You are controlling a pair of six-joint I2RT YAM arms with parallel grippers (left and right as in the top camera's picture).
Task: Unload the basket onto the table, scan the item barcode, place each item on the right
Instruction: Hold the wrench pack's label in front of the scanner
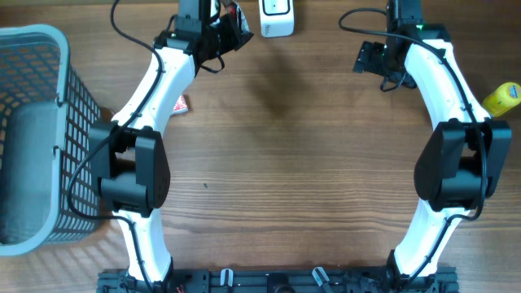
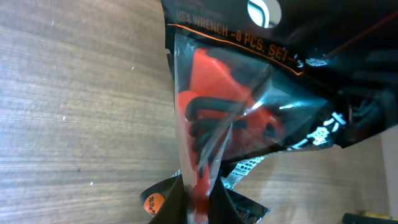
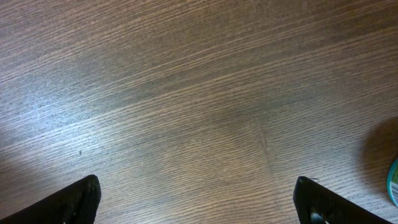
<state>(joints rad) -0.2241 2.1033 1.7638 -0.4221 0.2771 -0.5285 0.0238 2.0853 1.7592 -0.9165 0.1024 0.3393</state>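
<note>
One item is in hand: the hex wrench packet [image 2: 230, 118], black film over an orange holder, is pinched at its near edge by the left fingers [image 2: 180, 205], which are pressed together on it. From overhead the packet sits at the far side of the tabletop [image 1: 285, 163], just left of a white device [image 1: 277, 16] that I take to be the scanner. The right fingers [image 3: 81, 199] are spread wide and hold nothing, hovering over bare wood on the far right.

The pick-up looks done and the packet has been brought close to the scanner. No barcode shows in any view, so I cannot tell whether it faces the device. What is probably left is turning the coded side toward the scanner and getting a read. A grey basket [image 1: 41, 49] stands at the left edge and a small red item [image 1: 181, 103] lies near the left arm.
</note>
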